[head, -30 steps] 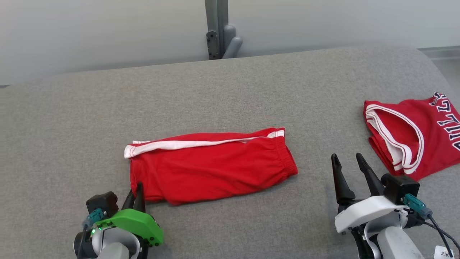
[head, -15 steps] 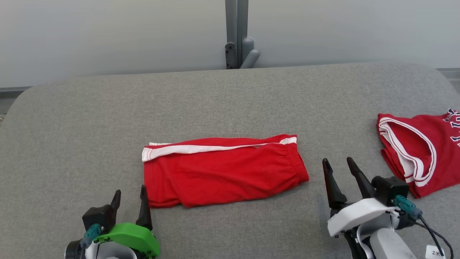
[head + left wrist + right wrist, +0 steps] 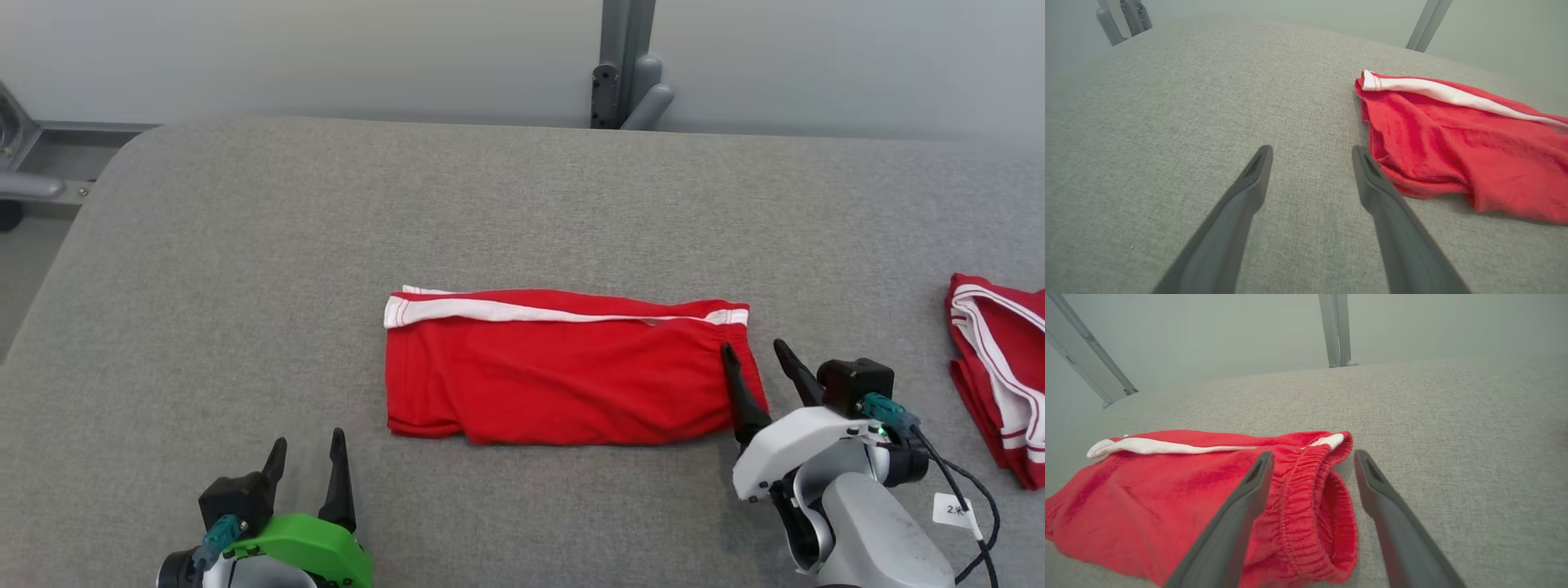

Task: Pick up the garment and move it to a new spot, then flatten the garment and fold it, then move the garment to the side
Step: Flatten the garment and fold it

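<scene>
Red shorts point(image 3: 563, 376) lie folded lengthwise in a flat band across the middle of the grey padded table point(image 3: 245, 245), with the white side stripe point(image 3: 531, 310) along the far edge, the leg hems at the left and the gathered waistband point(image 3: 1306, 514) at the right. At the near left the left gripper point(image 3: 308, 441) hovers over bare table, jaws spread wide and holding nothing. In its own wrist view its right finger comes close to the near left corner of the shorts point(image 3: 1453, 134), but I cannot tell if it touches them. Across the cloth, the fold looks tidy, with a soft ripple along the near edge. At the right end the right gripper point(image 3: 752, 347) is also fully open and empty. One finger lies over the red fabric and the other over the table just past it, so the waistband sits between them. Well to the right lies a second red garment point(image 3: 996, 367) with white trim. I judge the shorts light, limp and a little clingy on this fabric top, so they would sag and unfold if lifted from one point. The elastic waistband is the thickest, firmest place to pinch, and the hem corner at the left could be held as well.
</scene>
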